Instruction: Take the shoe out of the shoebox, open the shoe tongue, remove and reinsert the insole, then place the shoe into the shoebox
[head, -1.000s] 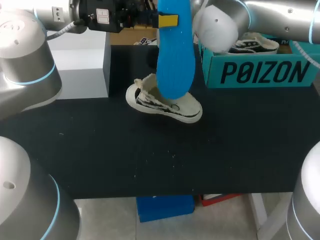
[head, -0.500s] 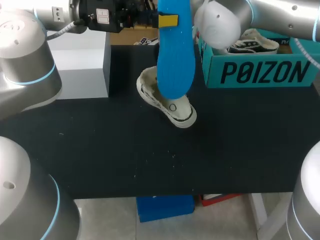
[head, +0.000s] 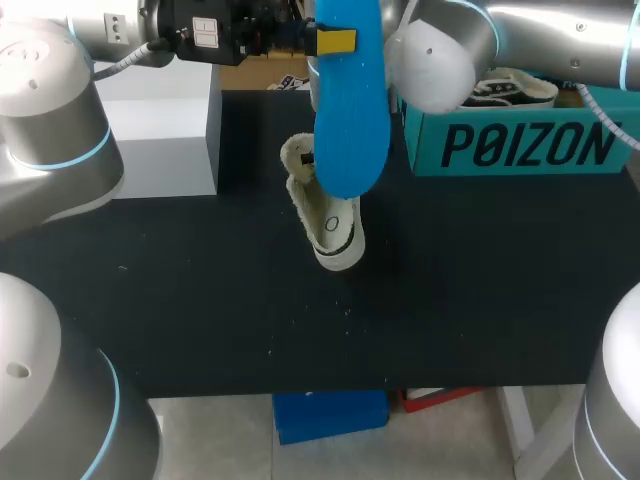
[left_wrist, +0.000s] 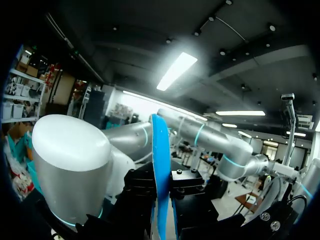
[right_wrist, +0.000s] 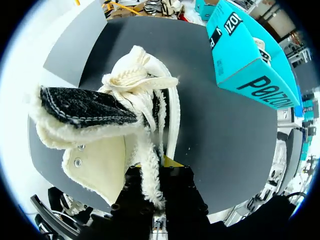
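Shoe (head: 330, 225): lay on the black table (head: 200, 300), heel toward the near edge, outside the shoebox (head: 520, 145) and well apart from it, fleece lining showing.
Tongue (right_wrist: 85, 107): was folded up and back, so the mouth stood wide open.
Right gripper (right_wrist: 152, 182): its fingers were pinched nearly together on the shoe's fleecy side wall beside the opening, one on each face, turning the shoe.
Insole (head: 350, 120): blue, out of the shoe, hung upright over it with the lower end above the opening; I could not tell whether it touched the lining.
Left gripper (left_wrist: 161, 192): was closed flat on the insole's upper part, a finger on either face.
Far right: the teal shoebox stood open with a second shoe (head: 510, 88) inside.
Step in hand: putting the insole back, by my reckoning; removal looked done.
Next move: seemed to call for bringing the insole's lower end down into the mouth, lined up with the shoe's length, while the side wall was held open. The fleece might snag it.
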